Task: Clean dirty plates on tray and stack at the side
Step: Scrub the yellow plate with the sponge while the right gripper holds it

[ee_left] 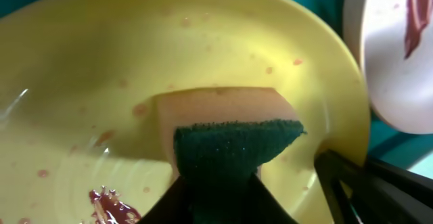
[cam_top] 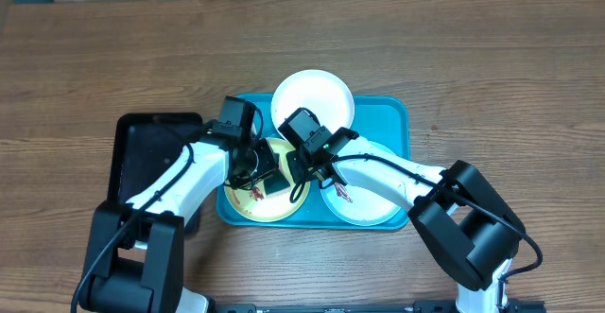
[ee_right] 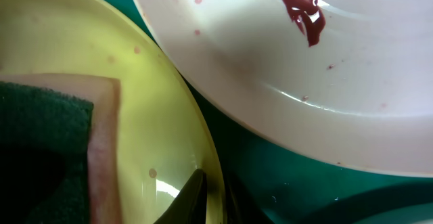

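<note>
The turquoise tray (cam_top: 397, 114) holds three plates. A yellow-green plate (ee_left: 101, 68) lies at its front left, with a reddish smear (ee_left: 111, 207) and small specks. My left gripper (ee_left: 220, 190) is shut on a sponge (ee_left: 230, 126), green pad up, which rests in this plate. My right gripper (ee_right: 213, 197) is shut on the yellow-green plate's rim (ee_right: 210, 163), one finger inside and one outside. A white plate (ee_right: 325, 95) with a red smear (ee_right: 301, 4) lies at the front right. Another white plate (cam_top: 312, 95) sits at the tray's far edge.
A black tray (cam_top: 156, 152) lies just left of the turquoise one, under the left arm. Both arms cross over the front half of the turquoise tray. Bare wooden table (cam_top: 492, 58) surrounds the trays.
</note>
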Available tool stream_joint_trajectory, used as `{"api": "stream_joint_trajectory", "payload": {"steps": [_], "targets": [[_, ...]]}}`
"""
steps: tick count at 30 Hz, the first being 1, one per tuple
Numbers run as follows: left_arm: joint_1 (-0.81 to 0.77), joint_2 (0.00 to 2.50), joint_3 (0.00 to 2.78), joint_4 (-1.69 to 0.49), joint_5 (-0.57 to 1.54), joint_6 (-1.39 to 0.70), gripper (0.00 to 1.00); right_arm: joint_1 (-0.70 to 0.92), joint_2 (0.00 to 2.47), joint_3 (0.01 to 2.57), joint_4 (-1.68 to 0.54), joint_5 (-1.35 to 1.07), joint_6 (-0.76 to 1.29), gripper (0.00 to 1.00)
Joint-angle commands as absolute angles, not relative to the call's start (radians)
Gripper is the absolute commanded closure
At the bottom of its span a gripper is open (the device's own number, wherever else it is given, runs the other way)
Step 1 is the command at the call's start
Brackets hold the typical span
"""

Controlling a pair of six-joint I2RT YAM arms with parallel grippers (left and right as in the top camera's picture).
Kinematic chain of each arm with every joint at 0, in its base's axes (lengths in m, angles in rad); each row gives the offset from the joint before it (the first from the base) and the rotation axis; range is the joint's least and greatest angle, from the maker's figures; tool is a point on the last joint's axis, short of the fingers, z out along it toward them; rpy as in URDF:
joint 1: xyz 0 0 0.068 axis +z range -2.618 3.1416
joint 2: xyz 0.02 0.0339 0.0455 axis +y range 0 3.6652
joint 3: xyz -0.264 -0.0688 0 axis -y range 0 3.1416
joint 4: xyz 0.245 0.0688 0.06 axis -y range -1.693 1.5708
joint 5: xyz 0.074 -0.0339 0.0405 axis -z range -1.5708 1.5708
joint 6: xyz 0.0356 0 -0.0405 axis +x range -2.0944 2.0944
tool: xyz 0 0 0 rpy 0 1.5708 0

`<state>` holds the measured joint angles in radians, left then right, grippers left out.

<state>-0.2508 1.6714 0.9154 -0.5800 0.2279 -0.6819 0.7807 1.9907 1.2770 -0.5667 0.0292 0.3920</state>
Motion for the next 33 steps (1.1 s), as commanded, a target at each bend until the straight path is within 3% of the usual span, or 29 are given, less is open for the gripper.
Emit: {"api": "stream_joint_trajectory", "payload": {"steps": [1, 5, 22, 29, 33], "targets": [[-0.265, 1.68, 0.89, -0.593, 0.138, -0.688, 0.85, 0.781, 2.009, 1.269, -0.57, 0.043, 0.397, 0.89], [-0.272, 1.68, 0.871, -0.598, 0.097, -0.688, 0.96, 0.781, 2.009, 1.269, -0.569, 0.043, 0.397, 0.89], [-0.268, 1.68, 0.819, -0.719, -0.244, -0.688, 0.96, 0.781, 2.009, 1.269, -0.572, 0.043, 0.397, 0.89], [-0.268, 1.679, 0.981, -0.866, -0.28, -0.687, 0.96, 0.781, 2.009, 1.269, -0.572, 0.044, 0.397, 0.89], [-0.269, 1.679, 1.083, -0.912, -0.167, -0.624, 0.96, 0.781, 2.009, 1.269, -0.572, 0.043, 0.397, 0.89]]}}
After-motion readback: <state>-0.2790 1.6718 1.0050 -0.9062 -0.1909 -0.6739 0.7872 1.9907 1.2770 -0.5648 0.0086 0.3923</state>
